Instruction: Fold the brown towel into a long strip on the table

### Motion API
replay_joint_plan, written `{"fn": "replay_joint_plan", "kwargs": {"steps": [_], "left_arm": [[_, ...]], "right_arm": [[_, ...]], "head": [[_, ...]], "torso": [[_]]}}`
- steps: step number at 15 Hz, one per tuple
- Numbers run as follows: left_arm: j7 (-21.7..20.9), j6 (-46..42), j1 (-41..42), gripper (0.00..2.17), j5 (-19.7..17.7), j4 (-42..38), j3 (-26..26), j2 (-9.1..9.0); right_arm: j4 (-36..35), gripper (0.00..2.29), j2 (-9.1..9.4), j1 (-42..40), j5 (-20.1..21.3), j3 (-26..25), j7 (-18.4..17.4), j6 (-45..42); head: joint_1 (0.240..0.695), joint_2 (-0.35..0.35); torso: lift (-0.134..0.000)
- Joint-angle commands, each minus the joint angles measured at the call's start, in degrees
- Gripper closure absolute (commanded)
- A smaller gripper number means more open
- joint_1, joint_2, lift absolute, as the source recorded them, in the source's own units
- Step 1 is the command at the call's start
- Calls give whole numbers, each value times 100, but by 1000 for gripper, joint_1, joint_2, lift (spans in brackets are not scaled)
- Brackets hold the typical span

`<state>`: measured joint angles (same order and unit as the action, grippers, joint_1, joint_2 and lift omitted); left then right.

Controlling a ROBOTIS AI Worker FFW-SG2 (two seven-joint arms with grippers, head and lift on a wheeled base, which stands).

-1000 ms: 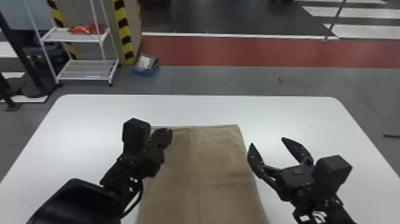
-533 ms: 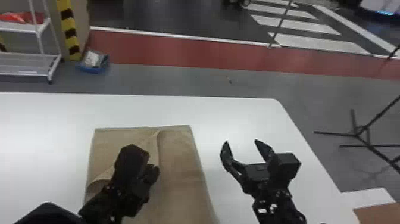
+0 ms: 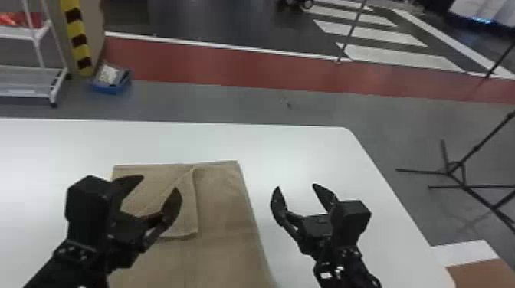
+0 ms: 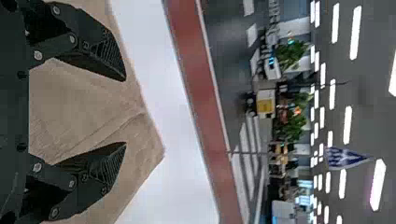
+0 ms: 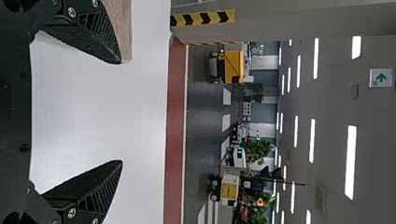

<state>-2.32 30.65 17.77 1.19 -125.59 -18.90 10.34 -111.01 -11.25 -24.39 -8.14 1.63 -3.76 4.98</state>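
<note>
The brown towel (image 3: 226, 214) lies on the white table, a flap from its left side turned over with its corner near the middle. Over that flap my left gripper (image 3: 159, 184) stands open, nothing between its fingers. To the right of the towel, above bare tabletop, is my open right gripper (image 3: 297, 187). In the left wrist view the towel (image 4: 88, 112) spreads behind the parted fingers of the left gripper (image 4: 125, 111). The right wrist view has a towel edge (image 5: 125, 28) beside one finger of the right gripper (image 5: 121, 112).
The white table (image 3: 291, 149) has its rounded far right corner beyond the right gripper. On the floor to the right stands a black tripod (image 3: 456, 172). A brown and white object (image 3: 475, 256) is by the table's right edge. A wire shelf (image 3: 30, 80) stands at the back left.
The head view has turned to the right. The towel's left side has been folded over into a flap. My left gripper, closed a moment ago, has opened and let the cloth go.
</note>
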Motion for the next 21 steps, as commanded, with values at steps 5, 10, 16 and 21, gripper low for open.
{"fn": "replay_joint_plan", "kwargs": {"steps": [5, 10, 16, 21], "left_arm": [[681, -2032, 156, 36, -321, 782, 827, 12], [663, -2085, 218, 39, -198, 870, 765, 21], [663, -2067, 200, 39, 66, 1063, 651, 21], [663, -2050, 165, 39, 57, 1124, 660, 21]], "right_arm": [[800, 323, -18, 233, 392, 909, 1475, -1082], [1635, 350, -27, 584, 603, 1234, 1844, -1662], [1943, 532, -9, 945, 920, 1401, 2240, -871], [1873, 532, -9, 962, 911, 1454, 2363, -695]], "head": [[695, -59], [695, 73], [695, 94], [695, 108]], "torso": [[-111], [-111], [-111], [-111]]}}
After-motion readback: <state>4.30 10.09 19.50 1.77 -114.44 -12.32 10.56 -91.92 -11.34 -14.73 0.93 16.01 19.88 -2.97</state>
